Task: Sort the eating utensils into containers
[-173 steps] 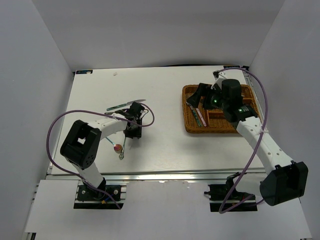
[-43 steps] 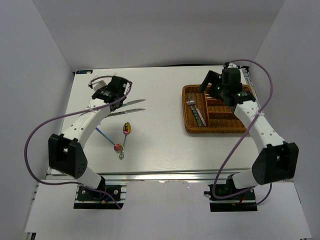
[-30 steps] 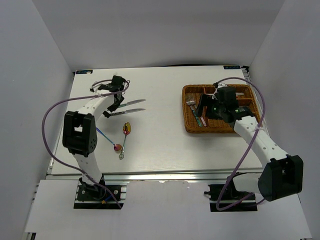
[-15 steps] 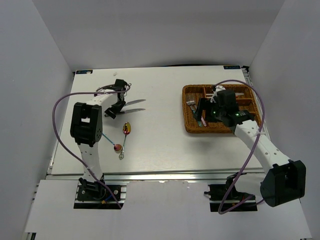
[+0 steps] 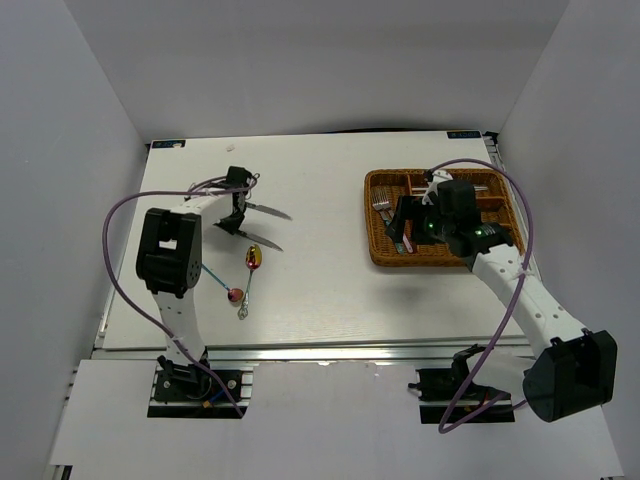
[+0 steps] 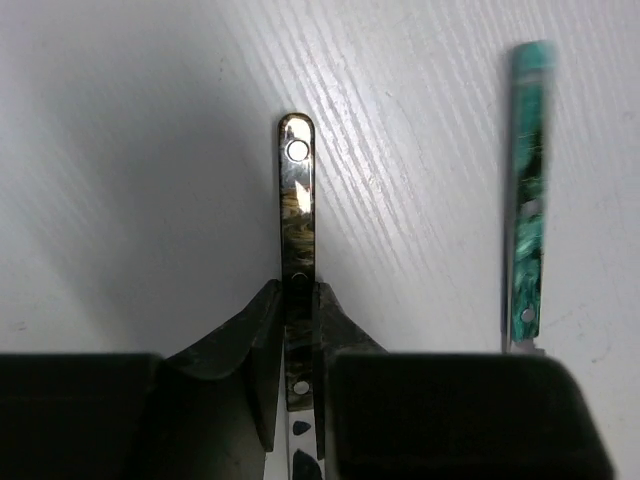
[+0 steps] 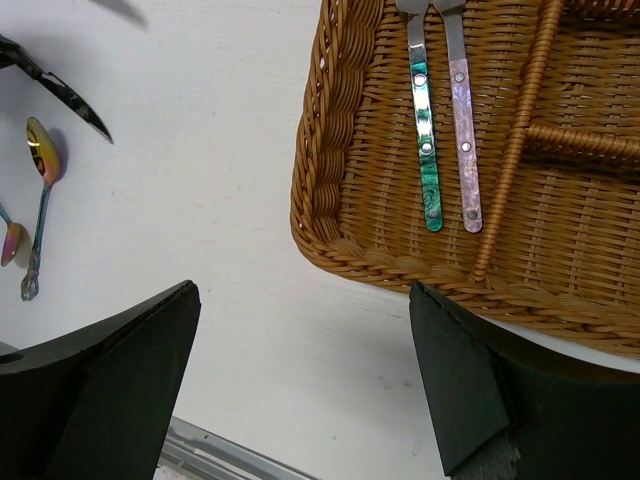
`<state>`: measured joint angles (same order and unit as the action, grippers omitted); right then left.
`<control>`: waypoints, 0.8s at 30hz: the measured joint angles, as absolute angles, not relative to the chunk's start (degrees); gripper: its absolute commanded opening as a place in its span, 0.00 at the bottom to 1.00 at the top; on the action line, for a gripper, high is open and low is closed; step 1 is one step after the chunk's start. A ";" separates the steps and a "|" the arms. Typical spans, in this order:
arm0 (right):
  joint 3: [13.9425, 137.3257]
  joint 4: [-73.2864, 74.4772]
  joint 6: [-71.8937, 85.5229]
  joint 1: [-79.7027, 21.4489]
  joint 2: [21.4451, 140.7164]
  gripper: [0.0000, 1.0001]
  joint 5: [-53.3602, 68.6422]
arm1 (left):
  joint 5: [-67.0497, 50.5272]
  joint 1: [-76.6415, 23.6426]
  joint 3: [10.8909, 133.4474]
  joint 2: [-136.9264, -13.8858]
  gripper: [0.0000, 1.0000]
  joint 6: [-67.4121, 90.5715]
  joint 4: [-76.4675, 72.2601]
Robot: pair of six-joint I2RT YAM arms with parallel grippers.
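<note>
The left arm reaches from its base along the left edge of the table (image 5: pixel 330 290). Its wrist is bent to the right and the left gripper (image 6: pixel 298 312) is low on the surface in the far left part. Its jaws are narrow and pinch the handle of the dark-handled knife (image 6: pixel 297 215), which lies flat on the table. Most of that handle sticks out past the fingertips. The green-handled knife (image 6: pixel 527 190) lies just beside it, apart and about parallel.

The right arm rises from the near right corner and bends over the wicker tray (image 5: pixel 376 252), which stands by the right edge in the far half. The right gripper (image 7: pixel 300 400) hangs above the tray's near left corner with the jaws spread wide and nothing between them. Two pieces of cutlery, one with a green handle (image 7: pixel 427 150) and one with a pink handle (image 7: pixel 465 150), lie side by side in the left section of the tray. The gold spoon (image 5: pixel 252 258) and the red-bowled spoon (image 5: pixel 235 295) lie on the table, nearer to the front edge than the knives.

Half a second earlier the left jaws were partly open and both knives pointed toward the right edge. Now the jaws have closed on the handle and both blades are turned toward the near right. The right arm has hardly moved.
</note>
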<state>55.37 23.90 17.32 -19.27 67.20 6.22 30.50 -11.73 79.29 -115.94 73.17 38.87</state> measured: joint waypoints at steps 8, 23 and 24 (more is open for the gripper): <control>55.37 23.86 17.32 -19.27 65.10 0.89 6.24 | 28.86 -11.35 71.53 -111.09 0.00 77.71 32.34; 55.37 23.62 17.37 -19.27 64.71 0.89 8.64 | 26.41 -11.46 68.18 -101.30 0.00 77.25 34.52; 55.37 23.16 17.41 -19.27 64.71 0.89 9.56 | 26.30 -11.46 68.18 -99.72 0.00 76.71 34.09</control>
<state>55.37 23.16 17.41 -19.27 64.71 9.56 26.30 -11.46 68.18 -99.72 76.71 34.09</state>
